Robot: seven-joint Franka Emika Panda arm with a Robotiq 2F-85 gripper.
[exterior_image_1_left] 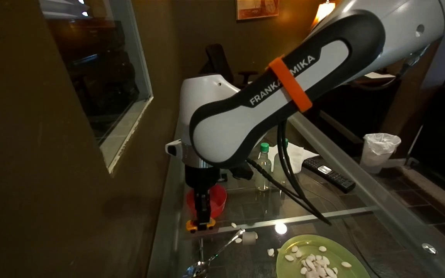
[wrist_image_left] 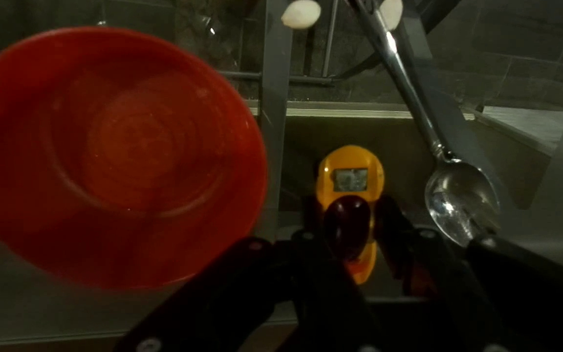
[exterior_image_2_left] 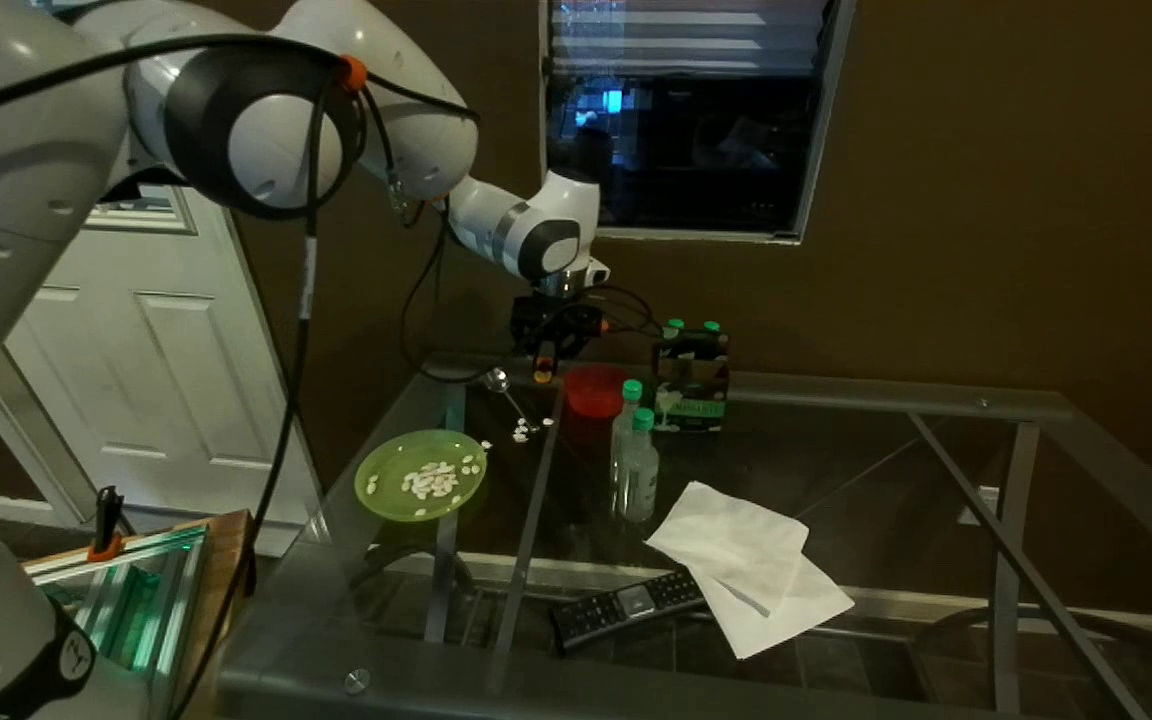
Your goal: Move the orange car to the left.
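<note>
I had my claw (wrist_image_left: 351, 222) clamped on the orange car (wrist_image_left: 351, 191), right of centre in the wrist view, with its fingers (wrist_image_left: 391, 220) drawn in against the car's two sides. I could not tell whether the car touched the glass table (exterior_image_2_left: 836, 470) beneath. Left of it in that view sat the red bowl (wrist_image_left: 135, 146), and right of it lay the spoon (wrist_image_left: 421, 110), its handle running to the top edge, where two white pieces (wrist_image_left: 301, 13) showed. In an exterior view the car was low and left of centre, my fingertips (exterior_image_1_left: 203, 224) covering its middle, with the bowl just behind. In an exterior view the green plate (exterior_image_2_left: 406, 455) lay left of centre, bearing more white pieces; two green-capped bottles (exterior_image_2_left: 641, 475) stood near the middle, a carton (exterior_image_2_left: 691, 400) behind them, and below were the remote (exterior_image_2_left: 626, 608) and, just beside it, the white papers (exterior_image_2_left: 746, 570)
</note>
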